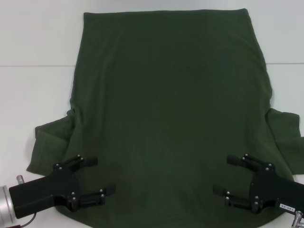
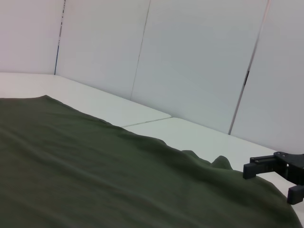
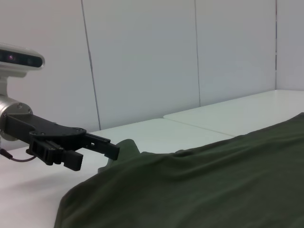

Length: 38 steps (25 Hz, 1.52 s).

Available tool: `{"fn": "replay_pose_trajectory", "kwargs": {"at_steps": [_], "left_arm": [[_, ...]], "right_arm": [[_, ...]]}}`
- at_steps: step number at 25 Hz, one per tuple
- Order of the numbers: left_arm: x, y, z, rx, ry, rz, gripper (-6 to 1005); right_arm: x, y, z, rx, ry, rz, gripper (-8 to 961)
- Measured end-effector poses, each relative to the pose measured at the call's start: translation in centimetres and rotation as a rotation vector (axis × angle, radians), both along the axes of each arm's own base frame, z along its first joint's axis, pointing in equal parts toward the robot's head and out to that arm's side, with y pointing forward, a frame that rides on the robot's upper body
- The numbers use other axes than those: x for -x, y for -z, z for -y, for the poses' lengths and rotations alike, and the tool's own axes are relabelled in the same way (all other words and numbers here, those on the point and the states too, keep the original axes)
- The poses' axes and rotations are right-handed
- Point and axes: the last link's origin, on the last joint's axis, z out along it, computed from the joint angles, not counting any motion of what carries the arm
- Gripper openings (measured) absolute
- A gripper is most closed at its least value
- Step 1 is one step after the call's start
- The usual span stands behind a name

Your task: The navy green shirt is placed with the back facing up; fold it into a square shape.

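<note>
Head view: one shirt point(image 1: 171, 123), dark olive green, lies spread flat on the white table point(image 1: 33, 90), plain side up, hem at the far edge and both short sleeves splayed out near the robot. No print or lettering shows on the cloth. Two grippers hover over its near end. The left gripper point(image 1: 103, 175) sits above the near left corner, just inside the left sleeve, its two black fingers spread apart with nothing between them. The right gripper point(image 1: 225, 176) mirrors it above the near right corner, fingers likewise spread and empty. A small white label on the right gripper's body is too small to read.

Left wrist view: the shirt point(image 2: 95, 175) fills the lower part as one rumpled green sheet on the table point(image 2: 190, 133), with white wall panels point(image 2: 190, 61) behind. The right gripper point(image 2: 268, 179) shows farther off, over the cloth's edge, fingers parted.

Right wrist view: the shirt point(image 3: 199, 185) again, one fold raised at its edge. The left gripper point(image 3: 97, 152) reaches in above that edge, fingers apart, holding nothing
</note>
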Motion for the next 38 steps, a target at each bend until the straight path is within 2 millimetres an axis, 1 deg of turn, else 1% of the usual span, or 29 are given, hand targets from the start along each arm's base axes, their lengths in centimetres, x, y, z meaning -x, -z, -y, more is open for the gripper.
{"fn": "replay_pose_trajectory", "kwargs": {"at_steps": [12, 15, 18, 21, 24, 26, 28, 29, 32, 38], "left_arm": [[-0.2, 0.0, -0.2, 0.0, 0.006, 0.001, 944], [-0.1, -0.2, -0.4, -0.009, -0.022, 0.023, 944], [0.3, -1.6, -1.0, -0.023, -0.142, 0.101, 943], [1.2, -4.6, -2.4, 0.018, -0.351, 0.202, 943], [1.7, -7.4, -3.4, 0.053, -0.489, 0.263, 943], [1.9, -8.9, -4.1, 0.063, -0.551, 0.274, 942], [2.3, -9.7, -4.8, 0.07, -0.626, 0.245, 942], [2.7, -10.1, -5.4, 0.07, -0.671, 0.221, 942], [3.5, -10.1, -6.5, 0.064, -0.762, 0.154, 942], [4.2, -9.5, -7.6, 0.045, -0.815, 0.07, 941]], "right_arm": [[0.2, 0.2, 0.0, 0.01, -0.007, -0.004, 900], [0.5, 0.4, -0.1, 0.015, -0.012, -0.008, 900], [0.6, 0.5, -0.2, 0.019, -0.013, -0.012, 899], [0.6, 0.6, -0.2, 0.02, -0.014, -0.01, 899], [0.6, 0.6, -0.2, 0.022, -0.015, -0.008, 899], [0.6, 0.6, -0.2, 0.023, -0.015, -0.007, 899], [0.6, 0.6, -0.2, 0.023, -0.016, -0.007, 900], [0.6, 0.6, -0.2, 0.024, -0.016, -0.006, 900], [0.6, 0.6, -0.2, 0.024, -0.017, -0.006, 900], [0.6, 0.7, -0.1, 0.031, -0.014, -0.013, 900]]}}
